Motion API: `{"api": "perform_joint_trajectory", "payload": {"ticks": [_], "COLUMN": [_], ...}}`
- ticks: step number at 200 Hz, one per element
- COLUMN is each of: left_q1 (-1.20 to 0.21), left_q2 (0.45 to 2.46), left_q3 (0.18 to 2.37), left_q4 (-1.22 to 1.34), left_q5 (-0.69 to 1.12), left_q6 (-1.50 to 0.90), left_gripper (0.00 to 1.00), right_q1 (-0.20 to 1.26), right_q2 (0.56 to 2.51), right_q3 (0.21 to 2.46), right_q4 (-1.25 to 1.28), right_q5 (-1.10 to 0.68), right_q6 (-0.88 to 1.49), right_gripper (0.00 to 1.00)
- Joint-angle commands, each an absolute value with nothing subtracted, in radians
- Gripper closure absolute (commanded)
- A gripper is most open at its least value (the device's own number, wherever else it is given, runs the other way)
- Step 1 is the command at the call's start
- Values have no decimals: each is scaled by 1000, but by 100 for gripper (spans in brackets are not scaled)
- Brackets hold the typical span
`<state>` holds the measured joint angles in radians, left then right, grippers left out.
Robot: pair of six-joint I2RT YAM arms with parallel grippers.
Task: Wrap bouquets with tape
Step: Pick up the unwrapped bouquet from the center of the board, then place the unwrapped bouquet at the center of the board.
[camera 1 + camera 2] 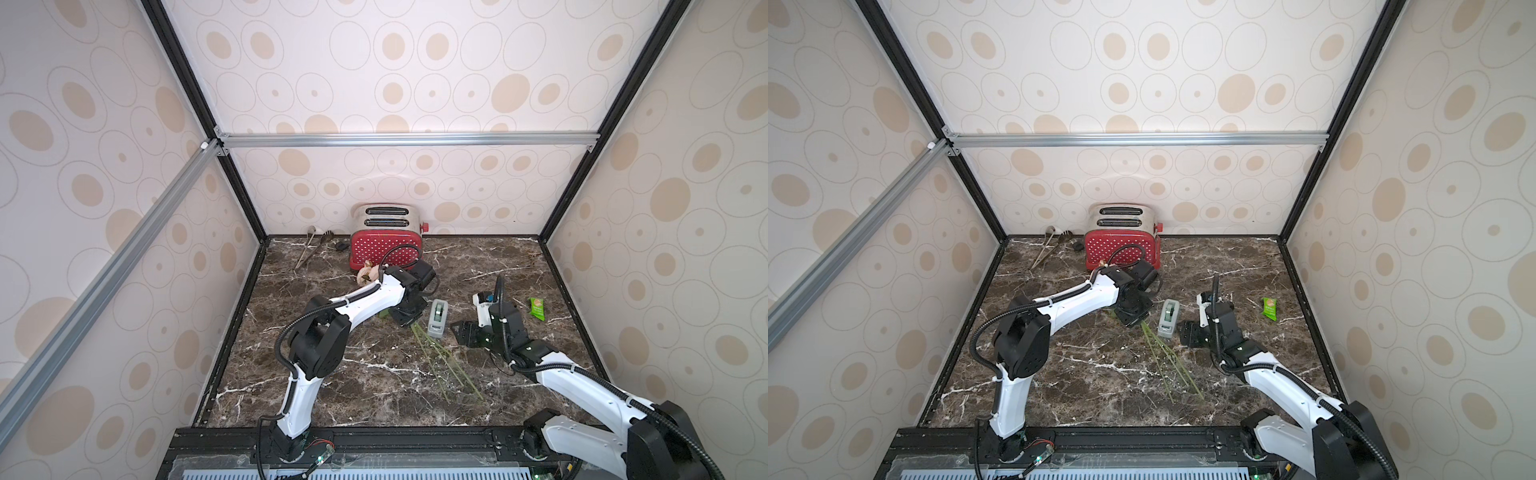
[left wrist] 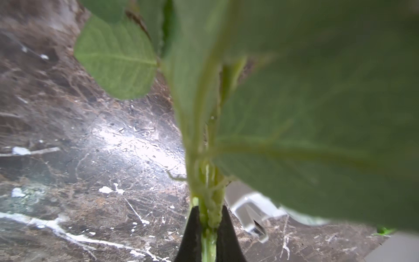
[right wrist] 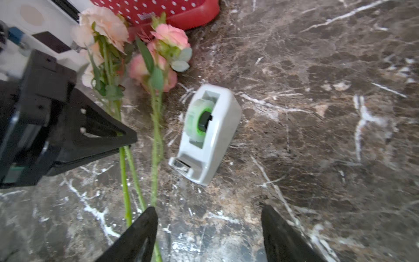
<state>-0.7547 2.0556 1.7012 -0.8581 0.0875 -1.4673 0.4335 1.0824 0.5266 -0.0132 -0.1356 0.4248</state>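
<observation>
The bouquets (image 3: 158, 56) are two bunches of flowers, one pink and one cream, lying on the marble table, heads toward the toaster. Their thin green stems (image 1: 432, 353) (image 1: 1167, 357) fan out toward the front. My left gripper (image 1: 409, 318) (image 1: 1133, 318) (image 2: 209, 226) is shut on the cream bunch's stems just below the leaves (image 2: 294, 113). The tape (image 1: 437, 318) (image 1: 1169, 318) (image 3: 210, 133), a light grey dispenser with a roll in its middle, stands just right of the stems. My right gripper (image 1: 457, 332) (image 1: 1185, 332) (image 3: 208, 213) hovers open and empty, pointing at the dispenser's near end.
A red dotted toaster (image 1: 386, 245) stands at the back wall, with tongs (image 1: 309, 249) to its left. A green snack packet (image 1: 537, 308) lies at the right. Patterned walls close in the back and both sides of the table.
</observation>
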Motion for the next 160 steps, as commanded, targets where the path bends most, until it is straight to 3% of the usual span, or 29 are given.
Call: {"api": "perform_joint_trajectory", "payload": {"ticks": [1,22,57,160], "left_q1": [-759,-761,-755,-765], "left_q2": [2001,1949,1915,2115], "left_q3": [1687,1643,1573,1657], "left_q4": [-818,-757,-709,-859], "left_q5": [27,2,10,24], "left_q6": [-1434,-1412,-1367,-1195], "left_gripper": [100,100,100,100], "right_q1": [429,428,428,408], "right_q2": [1090,1139,1263,1193], "right_q3": [576,603,705,634], "right_q4": [45,130,58,-1], "right_q5": [-333,-470,-529,-406], "right_q6": [460,530,534,503], "right_gripper": [25,23,25,25]}}
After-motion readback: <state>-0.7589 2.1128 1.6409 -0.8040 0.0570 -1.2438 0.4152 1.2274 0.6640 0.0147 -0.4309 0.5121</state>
